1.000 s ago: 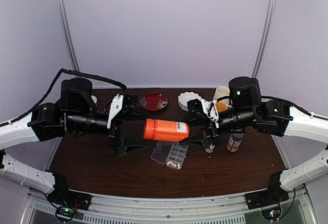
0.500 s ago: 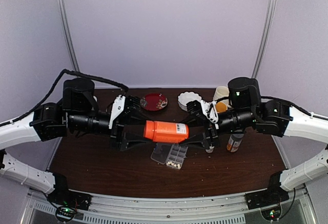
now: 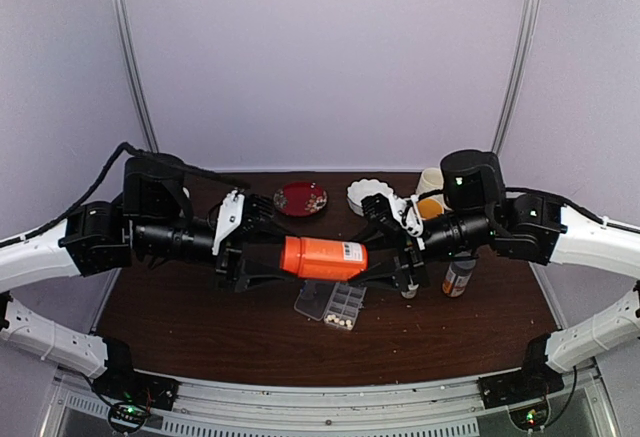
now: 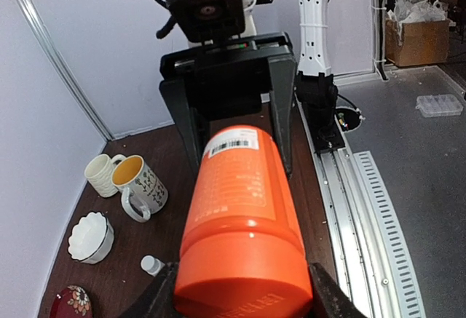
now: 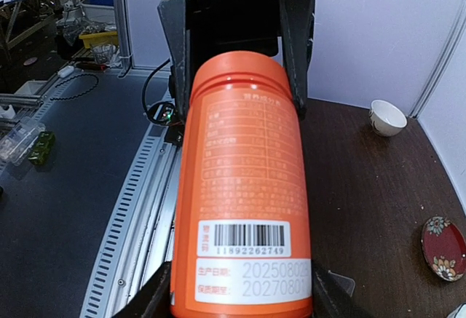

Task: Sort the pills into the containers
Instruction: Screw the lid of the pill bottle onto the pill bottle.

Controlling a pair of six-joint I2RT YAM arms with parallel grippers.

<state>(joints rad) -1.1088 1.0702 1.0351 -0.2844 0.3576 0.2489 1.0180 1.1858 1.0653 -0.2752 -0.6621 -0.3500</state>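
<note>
A big orange bottle (image 3: 322,256) hangs level above the table, held at both ends. My left gripper (image 3: 272,259) is shut on its orange cap end (image 4: 244,289), one black finger on each side. The labelled base end (image 5: 244,274) sits inside my right gripper (image 3: 388,260), also shut on it. Below the bottle lies the clear pill box (image 3: 332,302), lid open, its small cells being the containers. A few whitish pills (image 3: 341,323) show at its near corner. The right wrist view shows only a corner of the box's lid.
A red plate (image 3: 300,198) and a white scalloped bowl (image 3: 368,195) stand at the back. Two mugs (image 4: 138,183) are at the back right. A small capped vial (image 3: 409,287) and a brown bottle (image 3: 458,277) stand under the right arm.
My left gripper closed on the bottle's cap end. The right gripper and the bottle stayed put.
</note>
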